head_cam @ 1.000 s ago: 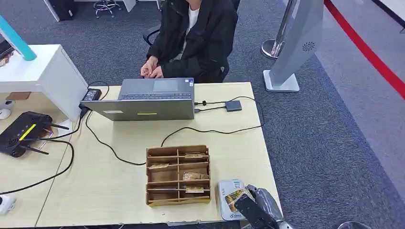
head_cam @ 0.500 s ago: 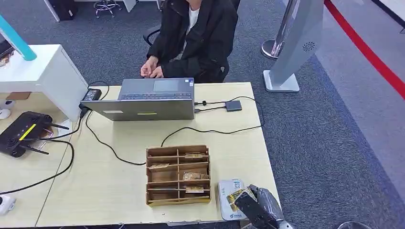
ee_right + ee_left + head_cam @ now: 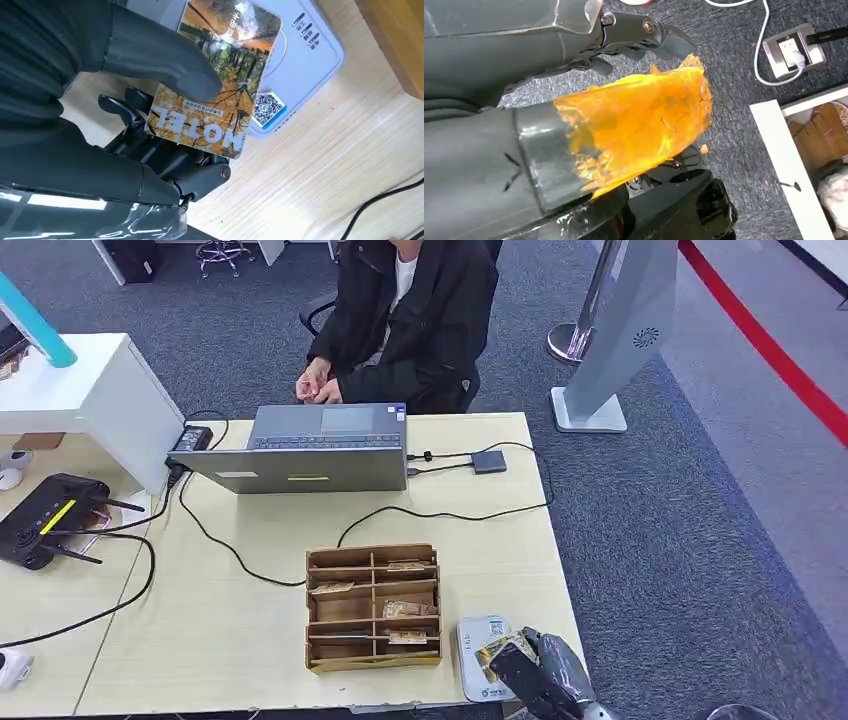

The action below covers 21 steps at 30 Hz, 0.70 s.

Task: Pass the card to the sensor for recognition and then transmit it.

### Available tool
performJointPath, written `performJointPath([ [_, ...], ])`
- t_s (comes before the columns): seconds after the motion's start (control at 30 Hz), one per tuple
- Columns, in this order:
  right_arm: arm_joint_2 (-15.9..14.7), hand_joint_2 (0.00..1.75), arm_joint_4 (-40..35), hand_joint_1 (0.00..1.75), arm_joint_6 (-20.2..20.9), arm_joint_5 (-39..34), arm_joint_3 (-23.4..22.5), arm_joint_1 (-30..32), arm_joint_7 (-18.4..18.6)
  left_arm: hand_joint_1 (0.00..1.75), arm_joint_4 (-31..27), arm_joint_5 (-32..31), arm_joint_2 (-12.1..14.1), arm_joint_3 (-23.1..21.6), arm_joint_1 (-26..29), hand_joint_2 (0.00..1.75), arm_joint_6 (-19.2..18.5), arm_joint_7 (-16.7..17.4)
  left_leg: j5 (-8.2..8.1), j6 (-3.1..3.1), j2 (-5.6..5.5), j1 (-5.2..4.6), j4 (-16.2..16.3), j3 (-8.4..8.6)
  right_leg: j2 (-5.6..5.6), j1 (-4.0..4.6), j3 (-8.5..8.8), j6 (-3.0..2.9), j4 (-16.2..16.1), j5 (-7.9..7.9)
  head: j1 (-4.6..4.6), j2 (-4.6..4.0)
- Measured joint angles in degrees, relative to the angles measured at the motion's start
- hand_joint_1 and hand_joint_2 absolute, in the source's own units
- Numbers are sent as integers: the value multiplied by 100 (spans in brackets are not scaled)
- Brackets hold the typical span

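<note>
- Card [image 3: 218,85]: glossy rectangle, autumn print in orange and yellow foliage with dark branches, white block lettering along one end, a line of small text across the middle
- Right hand [image 3: 125,100] holds the card; grey thumb [image 3: 165,60] pressed on its printed face, dark fingers [image 3: 165,160] underneath
- Card lies over the sensor [image 3: 305,55], one end above the sensor's top, the lettered end past the sensor's edge toward the hand; cannot tell whether card and sensor touch
- Sensor: flat pale blue-white pad with rounded corners, a QR sticker [image 3: 266,107] showing just past the card's edge, small marks near one corner
- Head view: sensor [image 3: 478,660] sits at the table's [image 3: 250,620] near right corner, just right of the brown compartment box [image 3: 372,607]; right hand [image 3: 535,680] and card [image 3: 497,650] over the sensor's right part
- Left hand [image 3: 589,115]: thumb wrapped in torn orange film, dark fingers [image 3: 644,35] curled loosely, apart from thumb, nothing in them; carpet and a floor socket [image 3: 794,50] behind
- Beyond the box: open laptop [image 3: 315,445], person seated behind it [image 3: 410,320]
</note>
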Motion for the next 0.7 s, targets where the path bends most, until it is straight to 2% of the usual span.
performJointPath([
  [0.27, 0, 175, 48, 175, -55, 256, 22, -27, 129, 0, 0, -2, 0, 0, 0, 0, 0, 28, 0, 0, 0, 0, 0, 1, 0, 0, 1, 0, 0, 0, 0, 0],
  [0.7, 0, 175, 96, 175, -74, 323, 24, -49, 140, 0, 0, -26, 2, 2, -1, 0, -7, 35, 0, 0, 0, 0, 0, 4, 0, 0, 3, 0, 0, 0, 0, 0],
])
